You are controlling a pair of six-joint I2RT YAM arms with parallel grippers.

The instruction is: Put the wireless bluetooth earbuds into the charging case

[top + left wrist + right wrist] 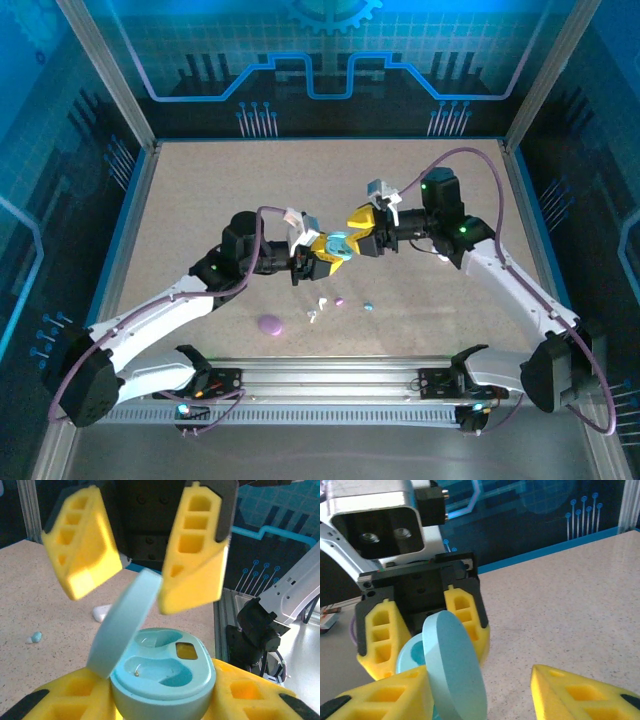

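Note:
My left gripper point(328, 252) is shut on the base of a light blue charging case point(165, 670), held above the table. Its lid point(125, 625) stands open, and both wells are empty. My right gripper point(365, 230) faces it, open, with its yellow fingers point(192, 560) on either side of the lid's top edge. In the right wrist view the lid point(455, 665) leans against the left finger of my right gripper point(477, 677). On the table lie a light blue earbud point(368, 306), a pink-purple earbud point(339, 301) and white earbuds point(318, 308).
A purple pebble-like case point(270, 323) lies on the table near the front rail point(330, 375). Metal frame posts and blue walls close in the table's sides and back. The back half of the speckled table point(300, 180) is bare.

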